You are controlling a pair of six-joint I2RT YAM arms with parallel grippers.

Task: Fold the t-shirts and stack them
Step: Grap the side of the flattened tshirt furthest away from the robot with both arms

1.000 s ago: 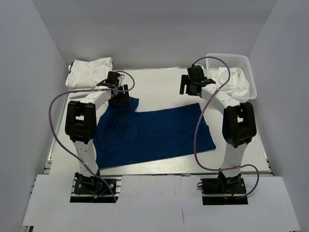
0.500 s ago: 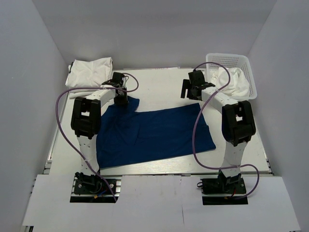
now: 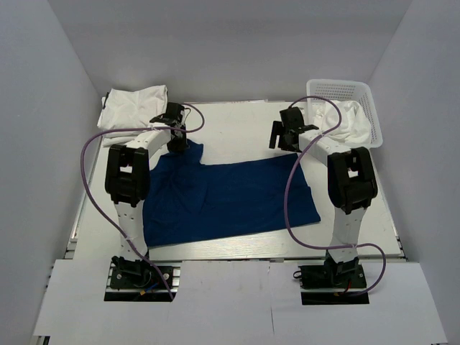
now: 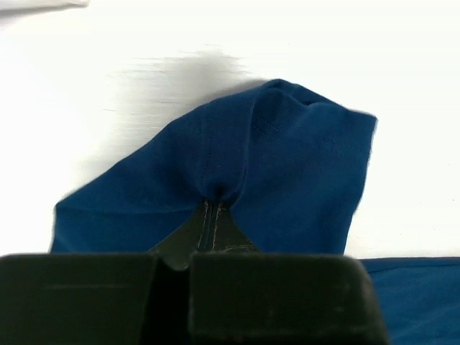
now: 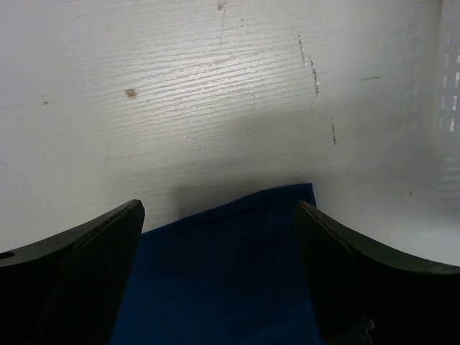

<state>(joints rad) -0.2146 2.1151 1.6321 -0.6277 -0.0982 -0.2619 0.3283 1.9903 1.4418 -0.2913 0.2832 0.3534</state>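
A royal blue t-shirt lies spread across the table. My left gripper is at its far left corner and is shut on a bunched fold of the blue cloth, which puckers at the fingertips of the left gripper. My right gripper hovers open over the shirt's far right corner, one finger on each side and nothing pinched between them. A white t-shirt lies crumpled at the back left. Another white t-shirt lies in the basket.
A white mesh basket stands at the back right corner. White walls close in the table on three sides. Purple cables loop off both arms. Bare tabletop shows behind the blue shirt, between the two grippers.
My left gripper has closed on the blue shirt's far left corner and shifted slightly back. The right gripper has stayed open and come down lower.
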